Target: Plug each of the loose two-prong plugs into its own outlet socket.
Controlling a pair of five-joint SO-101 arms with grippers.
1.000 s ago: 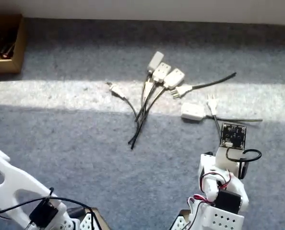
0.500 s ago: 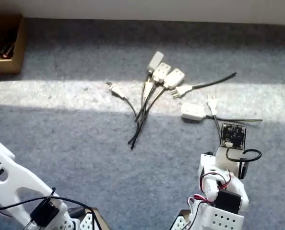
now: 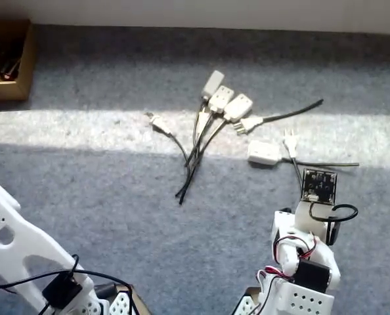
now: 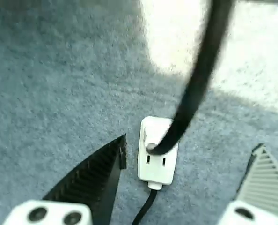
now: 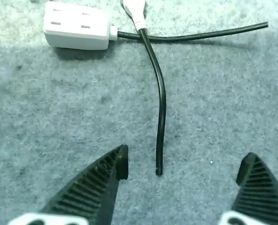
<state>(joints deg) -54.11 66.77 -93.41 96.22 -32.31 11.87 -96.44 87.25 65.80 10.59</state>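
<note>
Five sockets (image 3: 220, 98) and four plugs (image 3: 247, 124) lie on the carpet (image 3: 83, 197). Three sockets are fanned together mid-floor, their cords (image 3: 190, 167) running back toward the arms, and the fourth socket (image 3: 263, 153) lies lengthwise left-right just right of them. The nearest plug (image 3: 289, 139) sits just beside the fourth socket, prongs pointing away from the arms and long axis near-to-far. Its cord (image 5: 161, 103) ends between the widely spread fingers of the right gripper (image 5: 186, 154). The left gripper (image 4: 190, 147) is spread too, with a socket (image 4: 157, 161) flat on the carpet between its fingers, partly behind a dark cable (image 4: 200, 75).
</note>
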